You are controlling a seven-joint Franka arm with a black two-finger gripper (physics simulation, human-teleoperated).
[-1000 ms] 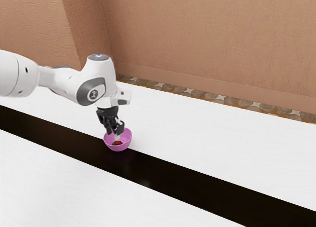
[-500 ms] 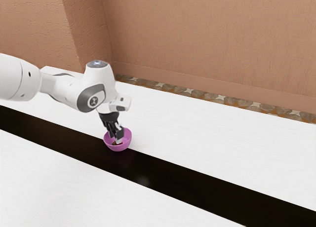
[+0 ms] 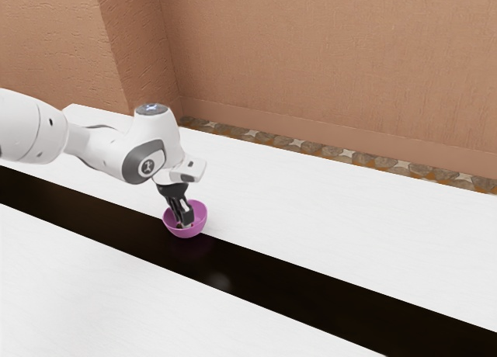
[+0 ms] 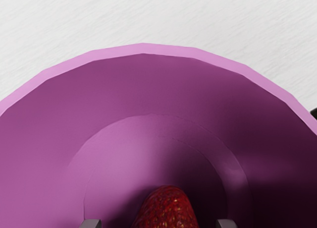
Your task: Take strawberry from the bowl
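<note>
My gripper points down inside the pink-purple bowl, its fingertips low, near the bottom. In the wrist view the gripper is open: one grey fingertip stands on either side of the red strawberry, with a gap on both sides. The strawberry lies on the floor of the bowl, its rounded end visible. In the exterior view the fingers mostly hide the strawberry.
The bowl stands on the table at the edge between the white surface and a glossy black strip. Another white surface lies nearer the camera. A brown wall rises behind the table.
My hand has come down, bringing the fingertips from the upper part of the bowl deeper inside, and has tilted slightly. The bowl has stayed in place.
</note>
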